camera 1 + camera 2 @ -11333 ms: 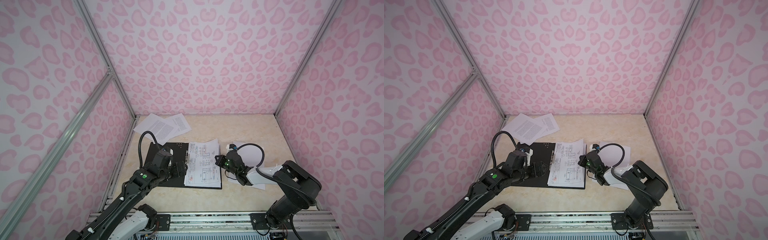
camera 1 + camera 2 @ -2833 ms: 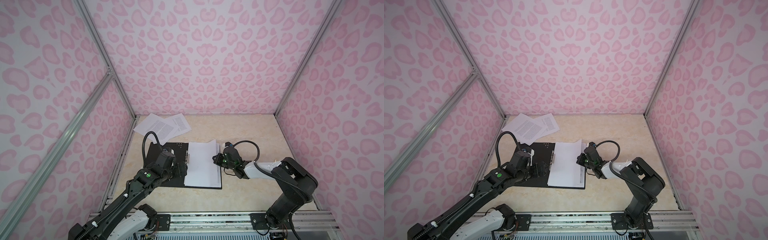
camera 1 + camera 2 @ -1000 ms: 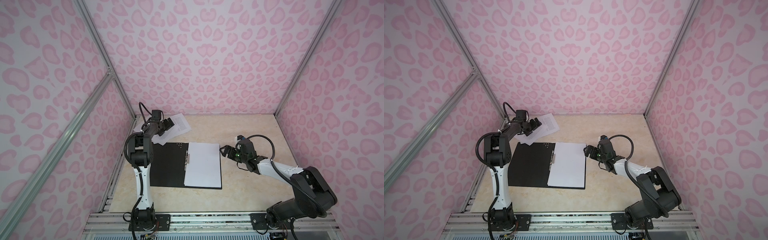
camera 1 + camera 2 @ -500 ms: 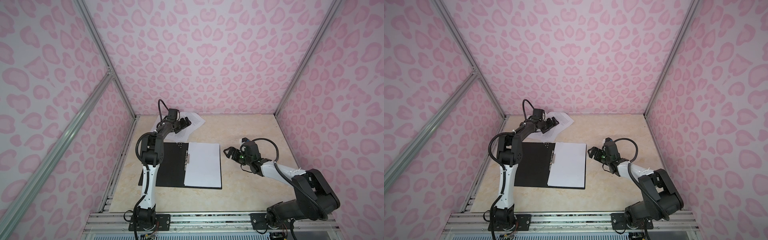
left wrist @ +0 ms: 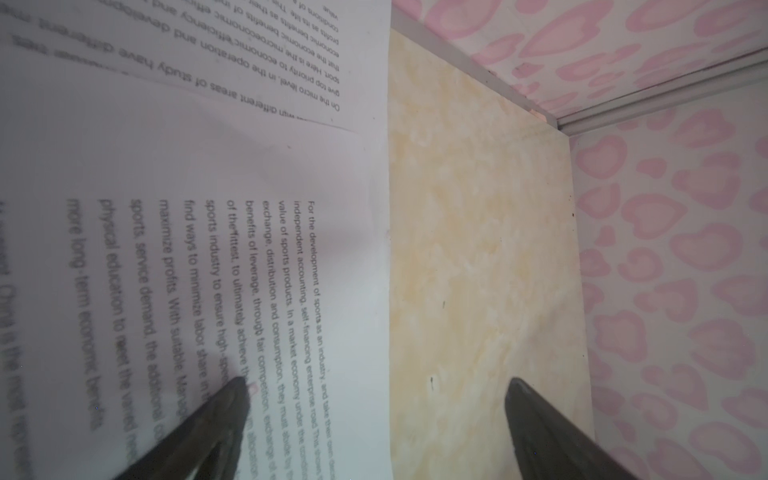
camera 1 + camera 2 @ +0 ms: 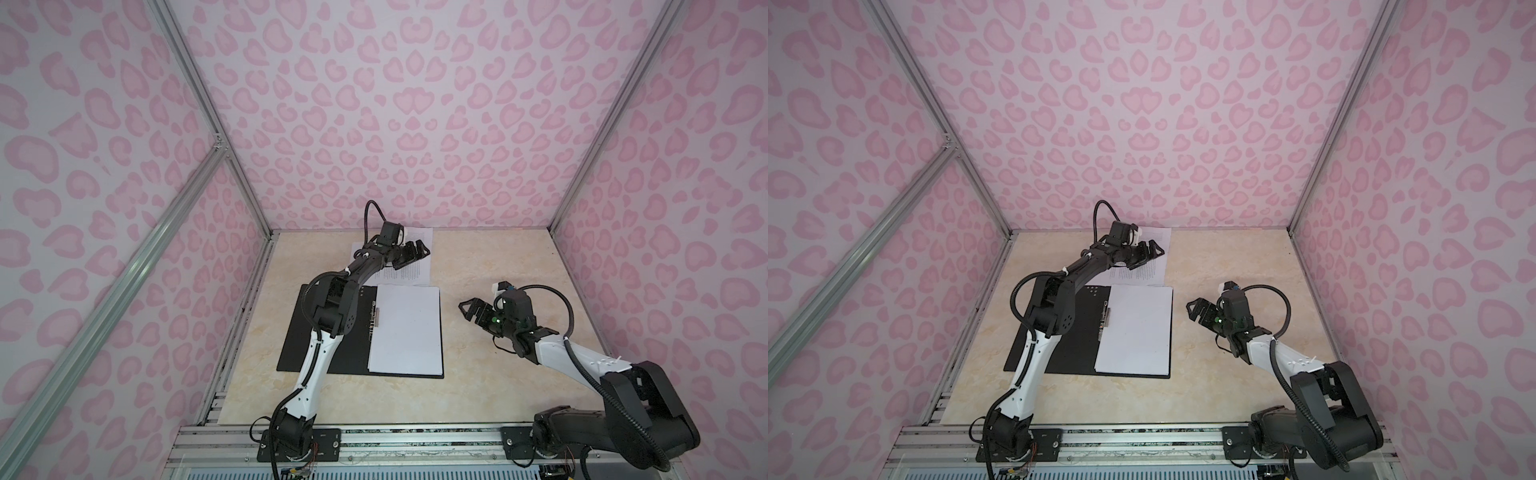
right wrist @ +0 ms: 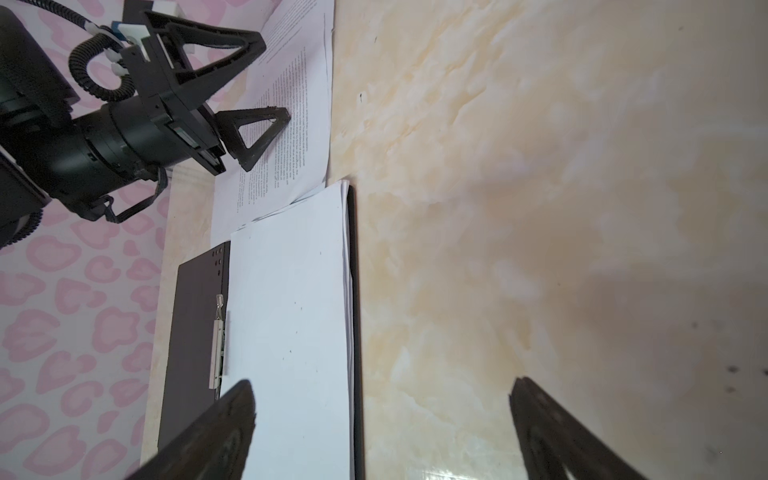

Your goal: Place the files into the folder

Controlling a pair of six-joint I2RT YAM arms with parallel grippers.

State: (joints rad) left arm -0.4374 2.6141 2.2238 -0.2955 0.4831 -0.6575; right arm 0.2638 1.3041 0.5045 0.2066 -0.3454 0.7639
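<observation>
Pink-blotched walls enclose a beige table (image 6: 498,257). In both top views the folder (image 6: 353,357) lies open at left-centre, with white files (image 6: 405,328) on its right half. Printed files (image 6: 409,272) lie at its far edge under the left pincer (image 6: 424,248), jaws apart. The right pincer (image 6: 467,313) is right of the folder and also spread.

Left wrist view: one finger is over the printed files (image 5: 208,208), the other over bare table.

Right wrist view: the spread fingers straddle the folder's right edge.

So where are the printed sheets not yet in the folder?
In both top views the printed sheets lie at the back of the table, just behind the open folder, under the open left pincer.
</observation>
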